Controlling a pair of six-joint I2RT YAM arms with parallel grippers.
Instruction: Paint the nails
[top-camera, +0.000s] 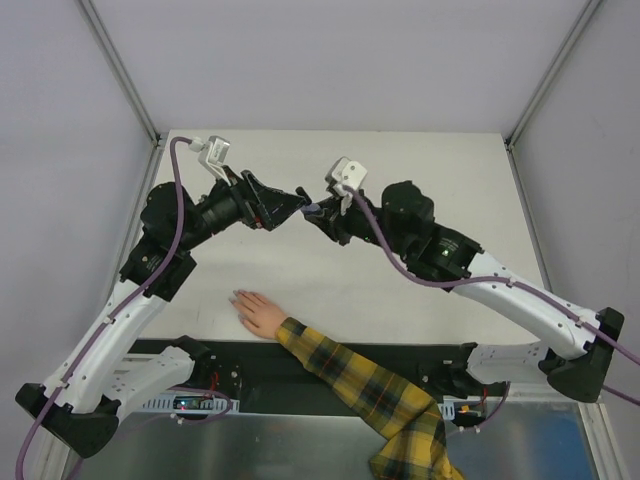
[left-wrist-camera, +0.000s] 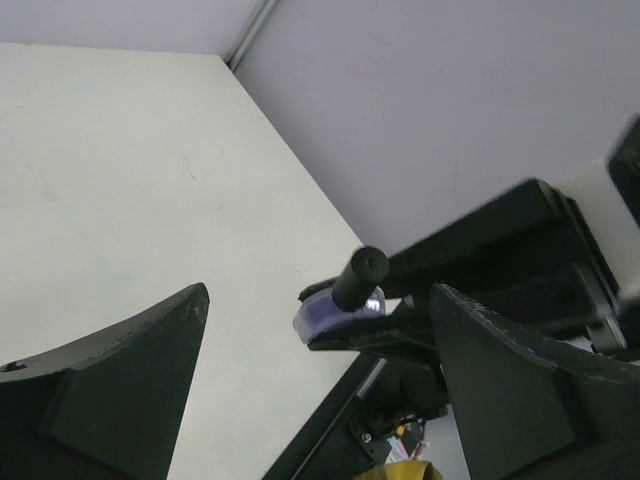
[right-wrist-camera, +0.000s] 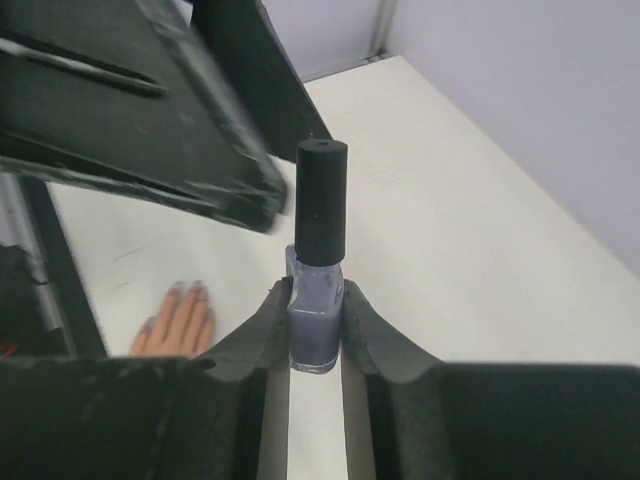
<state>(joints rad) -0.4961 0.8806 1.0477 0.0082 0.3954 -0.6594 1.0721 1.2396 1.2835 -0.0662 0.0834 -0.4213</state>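
Not much of the tiny pale lilac-grey nails (right-wrist-camera: 186, 290) is being shown tbh. In the right wrist view they're just little greyish tips on the peach-coloured plastic mannequin hand (right-wrist-camera: 178, 325), and whether any polish is on them can't be told. The lower part of that hand is being cut off there by the gripper's own dark body. From the top, the small purple glass polish bottle (top-camera: 313, 208) with its tall black cap (right-wrist-camera: 321, 200) is being partly covered by the right claw. The black left gripper (left-wrist-camera: 318, 292) is being smeared into a dark blur in the right wrist view.

Both arms are being held stretched inward over the white table (top-camera: 420, 170), wrists aimed at each other, with the bottle between them, seemingly off the tabletop. The bottle is being pinched by its body in the black right gripper (right-wrist-camera: 316, 312), upright in that camera, cap on. The left gripper's fingers (left-wrist-camera: 130, 380) are being held spread wide on either side of the cap, not touching it as far as can be seen.

The mannequin hand is being laid flat, palm down, well apart from the bottle on its near-left in the top view. Its yellow-and-black plaid fabric sleeve (top-camera: 370, 385) is being trailed farther from the bottle. The nails are being pointed toward the upper left in the top view, far from both claws.
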